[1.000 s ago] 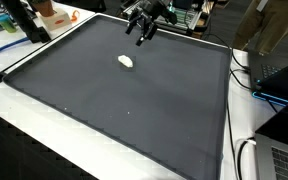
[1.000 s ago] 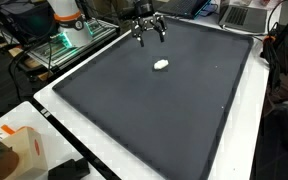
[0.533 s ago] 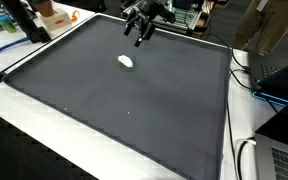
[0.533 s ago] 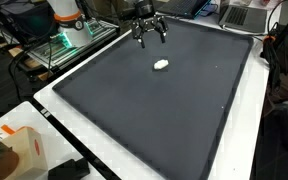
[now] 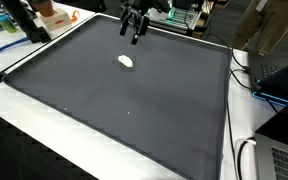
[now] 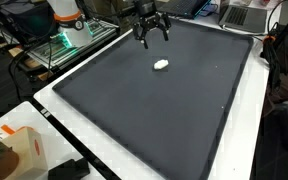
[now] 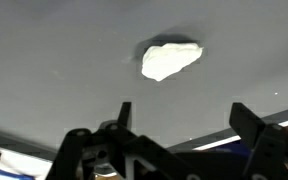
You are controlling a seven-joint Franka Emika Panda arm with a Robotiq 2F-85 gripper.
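Note:
A small white crumpled lump (image 5: 126,61) (image 6: 161,65) lies on the large dark mat (image 5: 134,100) (image 6: 154,110), toward its far side. My gripper (image 5: 133,27) (image 6: 152,30) hangs above the mat's far edge, a short way beyond the lump and not touching it. Its two black fingers stand wide apart with nothing between them. In the wrist view the lump (image 7: 170,59) lies on the grey mat ahead of the gripper (image 7: 184,115), and both fingertips (image 7: 124,112) frame bare mat.
White table margin (image 6: 94,140) surrounds the mat. An orange-and-white box (image 5: 52,14) and a black post (image 5: 24,18) stand at one corner. Cables and laptops (image 5: 279,75) lie along one side. A robot base with orange band (image 6: 66,15) and a green-lit device sit behind.
The gripper has shifted slightly across the mat's far edge and appears a little higher. The jaws stay wide. The white lump has not moved.

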